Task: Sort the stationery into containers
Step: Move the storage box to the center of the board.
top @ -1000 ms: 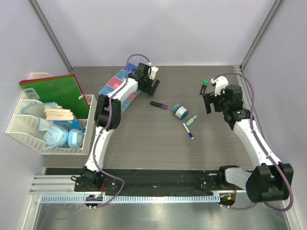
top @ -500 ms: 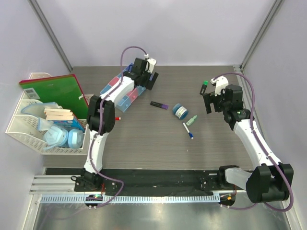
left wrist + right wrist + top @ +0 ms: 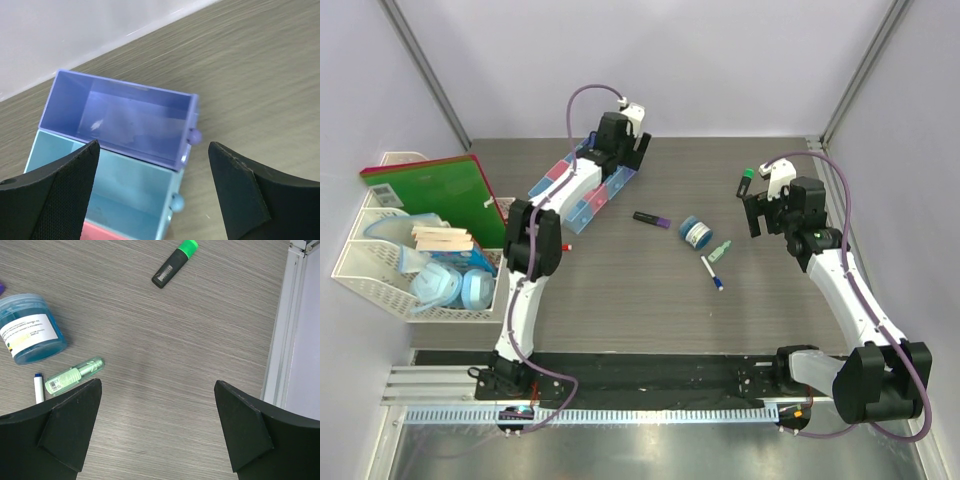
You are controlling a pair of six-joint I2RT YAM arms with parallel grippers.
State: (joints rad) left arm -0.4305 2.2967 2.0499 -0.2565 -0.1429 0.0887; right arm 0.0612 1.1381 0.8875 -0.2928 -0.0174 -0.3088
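Both arms extended, left pincer (image 3: 625,150) over bins (image 3: 125,120)

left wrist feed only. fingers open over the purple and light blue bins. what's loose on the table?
Observer: Four items lie clustered on the table, right of the bins: a purple-ended highlighter, a blue jar, a small green bottle and a blue-capped marker.
Operator: right arm?
Observer: The right fingers are open and empty, and a green-capped highlighter lies just ahead of them.
Operator: anything else out there?
Observer: A white mesh organiser at the far left holds a green notebook.
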